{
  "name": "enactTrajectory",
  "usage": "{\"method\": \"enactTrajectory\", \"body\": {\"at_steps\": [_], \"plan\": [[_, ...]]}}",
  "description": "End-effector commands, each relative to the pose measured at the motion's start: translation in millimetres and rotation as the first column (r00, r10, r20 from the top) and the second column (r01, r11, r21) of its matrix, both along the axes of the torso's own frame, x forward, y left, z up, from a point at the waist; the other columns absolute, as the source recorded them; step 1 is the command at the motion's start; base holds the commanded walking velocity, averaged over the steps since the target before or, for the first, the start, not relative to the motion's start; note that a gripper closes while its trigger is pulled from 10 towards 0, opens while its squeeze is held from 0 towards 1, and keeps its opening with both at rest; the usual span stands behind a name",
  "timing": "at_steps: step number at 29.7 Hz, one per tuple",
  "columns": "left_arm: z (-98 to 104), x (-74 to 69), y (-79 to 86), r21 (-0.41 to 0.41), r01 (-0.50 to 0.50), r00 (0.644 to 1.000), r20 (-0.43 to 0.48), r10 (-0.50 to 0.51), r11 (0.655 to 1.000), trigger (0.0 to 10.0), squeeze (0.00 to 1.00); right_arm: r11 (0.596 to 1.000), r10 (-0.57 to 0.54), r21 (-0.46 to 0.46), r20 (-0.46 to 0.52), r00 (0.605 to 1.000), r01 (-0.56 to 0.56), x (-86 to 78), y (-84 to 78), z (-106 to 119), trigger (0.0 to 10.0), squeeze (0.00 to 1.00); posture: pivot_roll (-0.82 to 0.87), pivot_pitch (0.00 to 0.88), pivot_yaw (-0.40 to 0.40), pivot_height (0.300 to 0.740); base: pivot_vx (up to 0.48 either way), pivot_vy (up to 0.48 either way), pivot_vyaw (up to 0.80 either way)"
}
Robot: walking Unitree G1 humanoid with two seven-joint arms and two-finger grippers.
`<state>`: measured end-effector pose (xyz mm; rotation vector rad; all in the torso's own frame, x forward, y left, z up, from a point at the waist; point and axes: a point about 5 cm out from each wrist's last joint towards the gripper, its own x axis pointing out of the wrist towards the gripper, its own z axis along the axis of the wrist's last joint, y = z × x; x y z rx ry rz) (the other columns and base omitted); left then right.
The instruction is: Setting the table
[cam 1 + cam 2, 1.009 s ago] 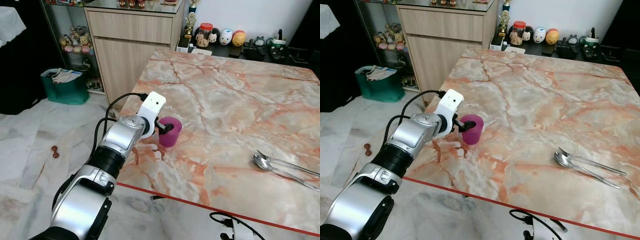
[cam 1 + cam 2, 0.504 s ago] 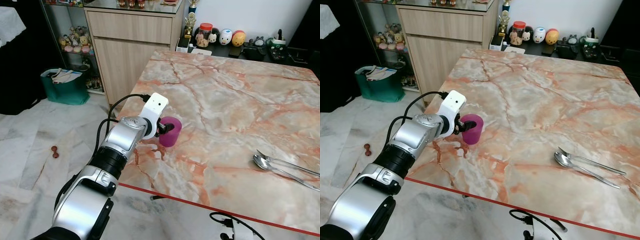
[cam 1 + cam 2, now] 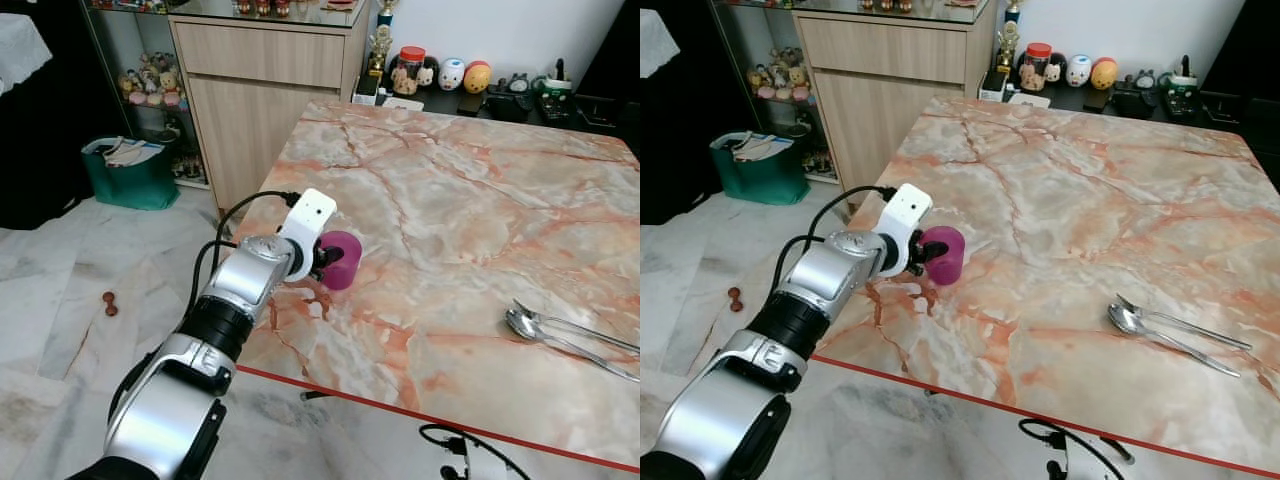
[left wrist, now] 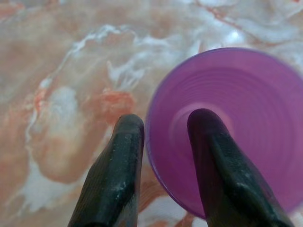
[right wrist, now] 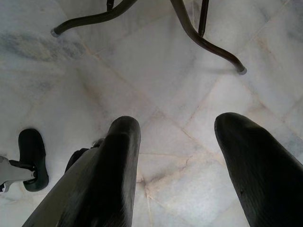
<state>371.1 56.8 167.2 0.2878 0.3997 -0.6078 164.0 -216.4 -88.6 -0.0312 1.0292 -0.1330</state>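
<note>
Purple cup [image 3: 342,259] with its rim between left gripper's open fingers, tilted near the table [image 3: 480,200] edge; spoon [image 3: 560,340] and fork [image 3: 590,335] already out, plenty left.

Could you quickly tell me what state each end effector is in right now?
Left end effector: partly open around the rim of the purple cup, one finger inside, one outside.
Right end effector: open, holding nothing, hanging over the floor.

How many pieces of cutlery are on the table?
2: a spoon and a fork, lying side by side near the table's front right edge, far from the purple cup.
</note>
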Motion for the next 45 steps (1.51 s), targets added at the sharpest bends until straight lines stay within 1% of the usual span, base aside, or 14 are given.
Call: {"method": "enactTrajectory", "body": {"at_steps": [1, 7, 22, 25, 28, 29, 30, 31, 32, 37, 38, 39, 42, 45], "plan": [[0.8, -1.0, -0.4, 0.026, 0.015, 1.0, 0.013, -0.015, 1.0, 0.0, 0.0, 1.0, 0.001, -0.005, -0.003, 1.0, -0.001, -0.1, -2.7, 0.5, 10.0, 0.0, 0.15, 0.0, -0.051, 0.707, 0.0, 0.0, 0.0], [-1.3, -4.7, -2.3, 0.026, 0.021, 1.0, 0.021, -0.022, 0.999, 0.0, 0.0, 1.0, 0.009, -0.004, -0.008, 1.0, -0.009, -2.6, -2.3, -0.6, 10.0, 0.0, 0.16, 0.0, -0.052, 0.707, 0.0, 0.0, 0.0], [16.9, -10.7, 5.2, -0.015, 0.019, 0.996, 0.092, -0.017, 1.0, 0.0, 0.0, 1.0, 0.013, -0.003, -0.012, 1.0, -0.013, -4.6, -2.6, -1.3, 10.0, 0.0, 0.16, 0.0, -0.056, 0.707, 0.0, 0.0, 0.0], [23.3, -13.1, 4.8, -0.119, 0.022, 0.989, 0.146, -0.005, 0.993, 0.0, 0.0, 1.0, 0.012, -0.002, -0.011, 1.0, -0.012, -4.5, -2.8, -1.2, 10.0, 0.0, 0.17, 0.0, -0.059, 0.707, 0.0, 0.0, 0.0], [30.0, -13.5, 15.7, -0.279, -0.053, 0.962, 0.243, 0.124, 0.959, 0.0, 0.0, 1.0, 0.007, -0.001, -0.007, 1.0, -0.007, -4.6, -3.3, -1.1, 10.0, 0.0, 0.16, 0.0, -0.059, 0.707, 0.0, 0.0, 0.0], [26.7, -17.0, 24.3, -0.316, -0.074, 0.947, 0.274, 0.166, 0.946, 10.0, 0.0, 1.0, 0.0, -0.001, -0.003, 1.0, 0.0, -4.7, -3.7, -1.0, 10.0, 0.0, 0.16, 0.0, -0.062, 0.707, 0.0, 0.0, 0.0], [22.8, -22.3, 34.1, -0.351, -0.098, 0.929, 0.303, 0.212, 0.931, 10.0, 0.0, 1.0, -0.009, -0.002, 0.001, 1.0, 0.009, -4.9, -4.6, -0.9, 10.0, 0.0, 0.17, 0.0, -0.065, 0.707, 0.0, 0.0, 0.0], [14.5, -28.2, 51.5, -0.432, -0.168, 0.904, 0.291, 0.313, 0.886, 10.0, 0.0, 1.0, -0.013, -0.003, 0.004, 1.0, 0.013, -5.0, -5.3, -0.7, 10.0, 0.0, 0.17, 0.0, -0.068, 0.707, 0.0, 0.0, 0.0], [12.3, -29.8, 56.1, -0.452, -0.187, 0.896, 0.285, 0.34, 0.872, 10.0, 0.0, 1.0, -0.014, -0.004, 0.005, 1.0, 0.014, -5.0, -5.4, -0.6, 10.0, 0.0, 0.17, 0.0, -0.068, 0.707, 0.0, 0.0, 0.0], [-4.0, -43.5, 82.6, -0.431, -0.302, 0.838, 0.306, 0.453, 0.85, 10.0, 0.0, 0.999, -0.044, 0.003, 0.01, 0.999, 0.044, -5.9, -8.0, -0.4, 10.0, 0.0, 0.19, 0.0, -0.083, 0.707, 0.0, 0.0, 0.0], [-7.2, -48.8, 93.0, -0.428, -0.346, 0.803, 0.324, 0.5, 0.835, 10.0, 0.0, 0.999, -0.044, 0.004, 0.012, 0.999, 0.044, -5.8, -8.4, -0.3, 10.0, 0.0, 0.2, 0.0, -0.089, 0.707, 0.0, 0.0, 0.0], [-8.9, -57.6, 108.8, -0.449, -0.407, 0.742, 0.346, 0.575, 0.796, 10.0, 0.0, 0.999, -0.043, 0.004, 0.016, 0.999, 0.043, -5.6, -9.1, 0.0, 10.0, 0.0, 0.2, 0.0, -0.096, 0.707, 0.0, 0.0, 0.0], [-6.6, -69.3, 126.1, -0.485, -0.467, 0.642, 0.389, 0.66, 0.74, 10.0, 0.0, 0.999, -0.048, 0.004, 0.024, 0.999, 0.048, -5.2, -10.4, 0.6, 10.0, 0.0, 0.21, 0.0, -0.107, 0.707, 0.0, 0.0, 0.0], [-3.7, -68.2, 127.3, -0.489, -0.476, 0.616, 0.409, 0.674, 0.731, 10.0, 0.0, 0.999, -0.051, 0.005, 0.029, 0.998, 0.051, -4.8, -11.0, 1.0, 10.0, 0.0, 0.22, 0.0, -0.113, 0.707, 0.0, 0.0, 0.0]]}}
